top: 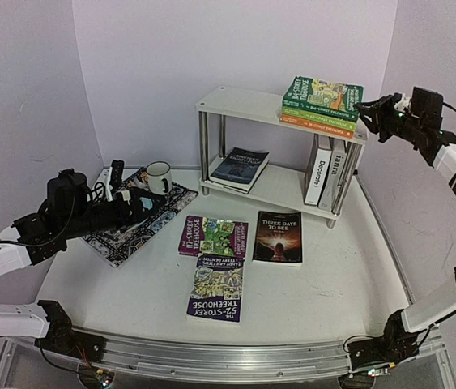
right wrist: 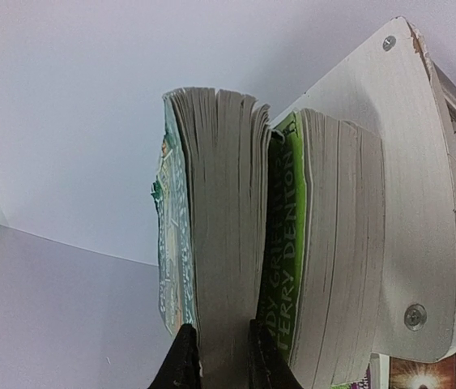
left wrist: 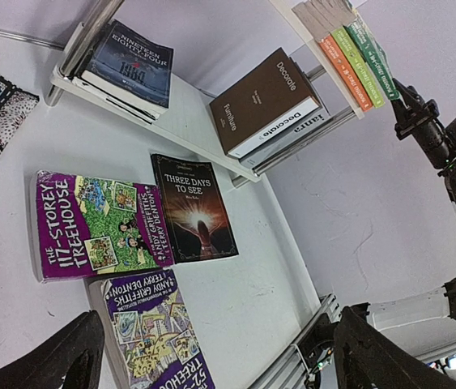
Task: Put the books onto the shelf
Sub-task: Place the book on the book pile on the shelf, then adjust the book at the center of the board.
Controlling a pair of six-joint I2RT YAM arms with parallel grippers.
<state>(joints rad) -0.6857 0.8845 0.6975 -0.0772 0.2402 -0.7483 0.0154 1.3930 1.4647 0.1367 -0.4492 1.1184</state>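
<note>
left end effector (left wrist: 217, 324), released, hangs over the placemat (top: 118, 239) beside the mug (top: 159, 177) at frame left. at centre, three books lie flat on the bench (top: 333, 284): upper purple book (top: 214, 237), lower purple book (top: 216, 288), black book (top: 278, 237). the shelf (top: 244, 104), upper right, carries a dark book (top: 240, 168) lying flat and white books (top: 325, 170) upright on its lower board, and a stack (top: 317, 120) on top. right end effector (right wrist: 221, 356) is clenched on the top book (top: 325, 89) of that stack.
</note>
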